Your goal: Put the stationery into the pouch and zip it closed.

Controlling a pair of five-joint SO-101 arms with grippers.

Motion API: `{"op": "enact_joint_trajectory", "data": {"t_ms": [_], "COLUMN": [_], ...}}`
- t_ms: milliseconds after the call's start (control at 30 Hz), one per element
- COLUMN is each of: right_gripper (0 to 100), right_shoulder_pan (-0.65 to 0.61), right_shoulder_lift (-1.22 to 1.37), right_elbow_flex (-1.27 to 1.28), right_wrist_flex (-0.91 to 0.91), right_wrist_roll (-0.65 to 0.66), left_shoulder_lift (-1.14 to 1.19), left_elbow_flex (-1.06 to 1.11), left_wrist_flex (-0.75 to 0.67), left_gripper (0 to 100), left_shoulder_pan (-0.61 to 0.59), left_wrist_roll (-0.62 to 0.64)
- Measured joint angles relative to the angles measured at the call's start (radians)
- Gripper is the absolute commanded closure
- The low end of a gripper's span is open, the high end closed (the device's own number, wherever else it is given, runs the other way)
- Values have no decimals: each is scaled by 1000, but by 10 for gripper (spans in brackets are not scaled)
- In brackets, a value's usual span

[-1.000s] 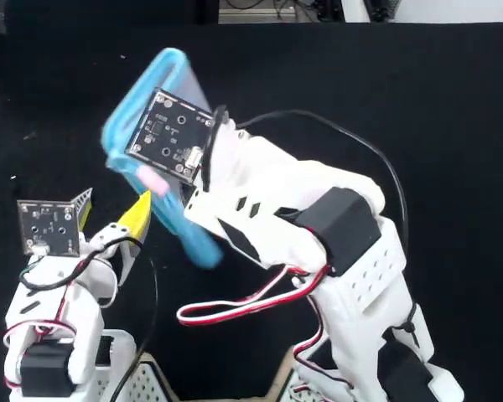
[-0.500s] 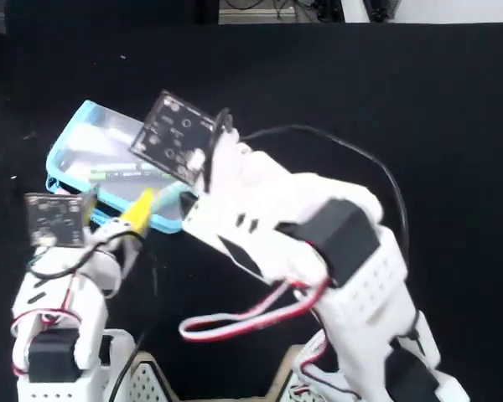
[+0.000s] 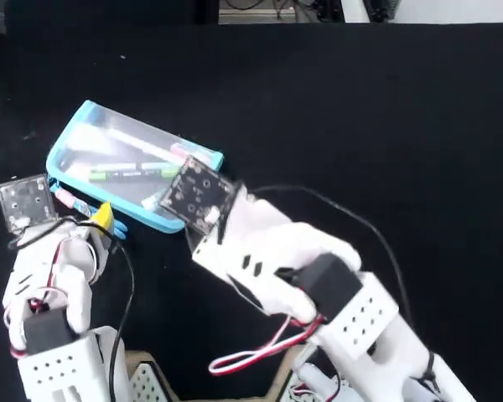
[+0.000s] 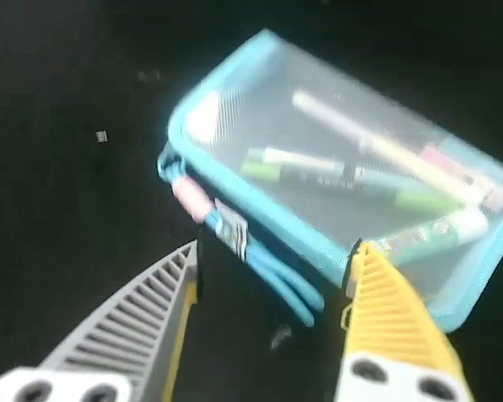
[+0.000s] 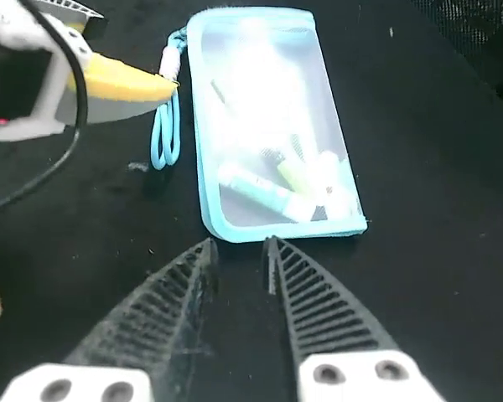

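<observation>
Down by the near corner of the transparent, cyan-edged zip pouch (image 3: 88, 138), the left arm is folded low. Its left gripper (image 4: 276, 249) points at the pouch's short end. The ribbed grey finger (image 4: 155, 310) and the yellow finger (image 4: 394, 322) stand well apart, clamped on nothing. The looped cyan wrist cord (image 4: 277, 280) that trails from the pouch lies between them. The right arm stretches from the table's front edge toward the pouch's other short end, and its wrist hangs over that end. The pouch lies flat on the black table (image 3: 360, 109).

From above, the right arm's wrist board covers its fingers. Its own camera shows the right gripper (image 5: 239, 244) just short of the pouch's edge. The two dark ribbed fingers (image 5: 314, 306) have a narrow gap between them and hold nothing. That camera also takes in the pouch lengthwise, with the other arm's yellow finger beside the cord at the far end. The left wrist camera adds finer detail: a pink bead (image 4: 189, 194) on the cord at the pouch's corner. Inside the pouch are a green marker (image 4: 318, 176) and a white pen (image 4: 352, 134). Whether the zip is drawn fully shut cannot be told.
</observation>
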Motion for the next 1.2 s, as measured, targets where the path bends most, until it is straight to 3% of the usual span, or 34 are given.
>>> {"op": "enact_joint_trajectory", "data": {"t_ms": [267, 500, 667, 1200], "right_gripper": [907, 907, 907, 909], "right_shoulder_pan": [0, 0, 0, 0], "right_shoulder_lift": [-144, -160, -160, -160], "right_elbow_flex": [308, 434, 480, 606], "right_wrist_flex": [-207, -313, -319, -457], "right_wrist_roll": [0, 0, 0, 0], "left_shoulder_lift": [258, 531, 743, 1372], "left_elbow_flex": [0, -60, -193, -614], "left_wrist_flex": [-121, -215, -219, -123], "left_gripper": [711, 713, 713, 715], "left_shoulder_pan": [0, -41, -94, -77], "left_wrist_roll": [72, 141, 203, 305]}}
